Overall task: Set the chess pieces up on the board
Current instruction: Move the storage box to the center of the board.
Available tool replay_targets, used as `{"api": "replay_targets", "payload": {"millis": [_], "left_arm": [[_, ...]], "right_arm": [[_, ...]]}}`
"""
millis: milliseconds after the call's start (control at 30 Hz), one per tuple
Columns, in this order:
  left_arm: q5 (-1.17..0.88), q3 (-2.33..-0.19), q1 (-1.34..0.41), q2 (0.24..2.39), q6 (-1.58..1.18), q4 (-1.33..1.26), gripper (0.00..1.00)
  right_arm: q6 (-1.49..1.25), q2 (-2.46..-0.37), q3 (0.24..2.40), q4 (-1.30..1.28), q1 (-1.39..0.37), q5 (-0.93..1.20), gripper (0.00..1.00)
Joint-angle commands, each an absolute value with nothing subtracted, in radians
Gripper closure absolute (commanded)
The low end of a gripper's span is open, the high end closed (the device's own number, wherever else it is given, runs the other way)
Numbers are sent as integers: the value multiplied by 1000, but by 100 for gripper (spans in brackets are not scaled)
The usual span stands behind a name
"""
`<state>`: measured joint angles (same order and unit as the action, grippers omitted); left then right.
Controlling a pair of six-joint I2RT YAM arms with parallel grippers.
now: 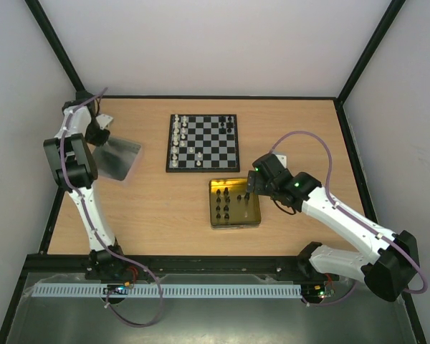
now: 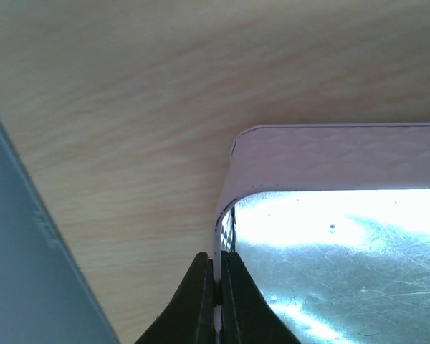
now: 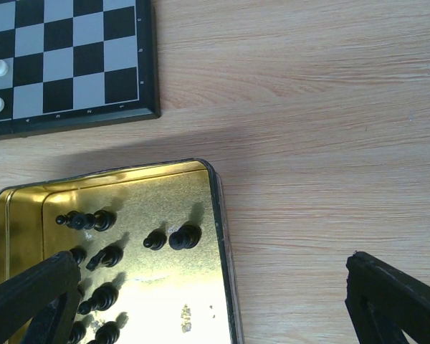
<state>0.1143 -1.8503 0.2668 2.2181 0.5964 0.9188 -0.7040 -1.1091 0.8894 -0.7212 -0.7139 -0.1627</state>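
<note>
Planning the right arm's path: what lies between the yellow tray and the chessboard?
Only a bare strip of wooden table separates the yellow tray from the chessboard; the right wrist view shows it.

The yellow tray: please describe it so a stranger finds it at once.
On the wooden table, find the checkered board; on its near side, by the right corner, lies the yellow tray. Unlike the silver tray at the left, it is gold-tinted and holds small black pieces.

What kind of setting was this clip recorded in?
Probably a lab test cell, not a home: a wooden tabletop boxed in by white panels on black frame posts, a left arm and right arm bolted at its near edge, and a small chessboard.
</note>
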Motion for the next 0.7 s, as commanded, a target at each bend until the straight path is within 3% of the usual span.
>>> {"api": "replay_targets", "payload": {"millis": [0,533,667], "left_arm": [[174,-1993,305,2296,611,962,95],[180,-2097,386,2346,616,922,78],[58,-2063,393,2274,612,936,57]], "right_arm": [[-709,-1111,919,-719,-719,-185,2],[-717,-1086,904,-723,-719,-195,2],[-716,-1084,898,-718,-719,-203,2]]}}
